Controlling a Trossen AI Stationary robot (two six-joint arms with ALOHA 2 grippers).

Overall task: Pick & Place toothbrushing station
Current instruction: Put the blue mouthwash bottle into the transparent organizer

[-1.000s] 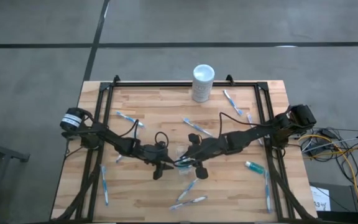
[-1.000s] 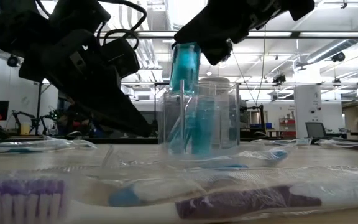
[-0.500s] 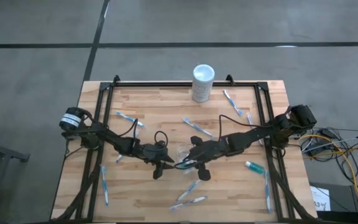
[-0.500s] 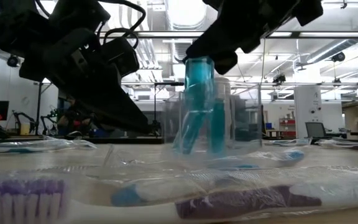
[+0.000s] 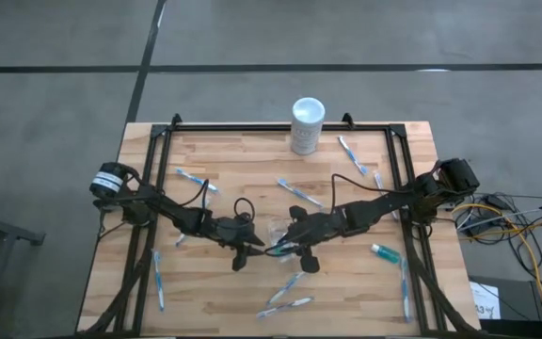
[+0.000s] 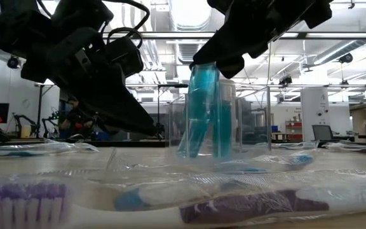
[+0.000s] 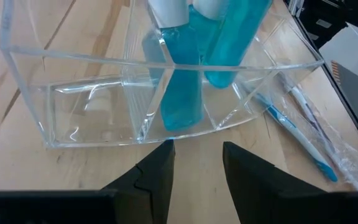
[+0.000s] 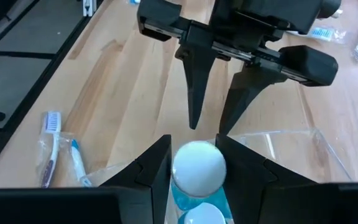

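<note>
A small clear plastic cup (image 5: 277,229) with inner walls stands on the table's middle; it also shows in the left wrist view (image 7: 98,106). Three teal-and-white tubes stand in it, white caps up (image 7: 182,93). My right gripper (image 8: 196,163) is above the cup, shut on one teal tube (image 6: 203,108); the other tubes' caps are beside it. My left gripper (image 7: 195,165) is open, low at the cup's left side, its fingertips right by the cup's wall. Blue-and-white toothbrushes (image 5: 301,193) lie scattered on the table. My right gripper pinches the tube's white cap (image 8: 197,167) at its top end between its two fingers (image 8: 157,163). The fingers come from above, slanting in from the table's right. The tube stands nearly upright with its lower part inside the cup. I cannot tell whether my left gripper touches the cup's wall.
A white cylinder (image 5: 307,124) stands at the far edge. Another teal tube (image 5: 384,252) lies at the right. Wrapped toothbrushes lie near the front (image 6: 170,203), at the left (image 5: 158,278) and at the far right (image 5: 351,155). A dark frame (image 5: 271,128) borders the table.
My right gripper has gone down with the teal tube. The tube, first held above the cup's rim, now stands in the cup beside the other tubes. My left gripper has stayed by the cup.
</note>
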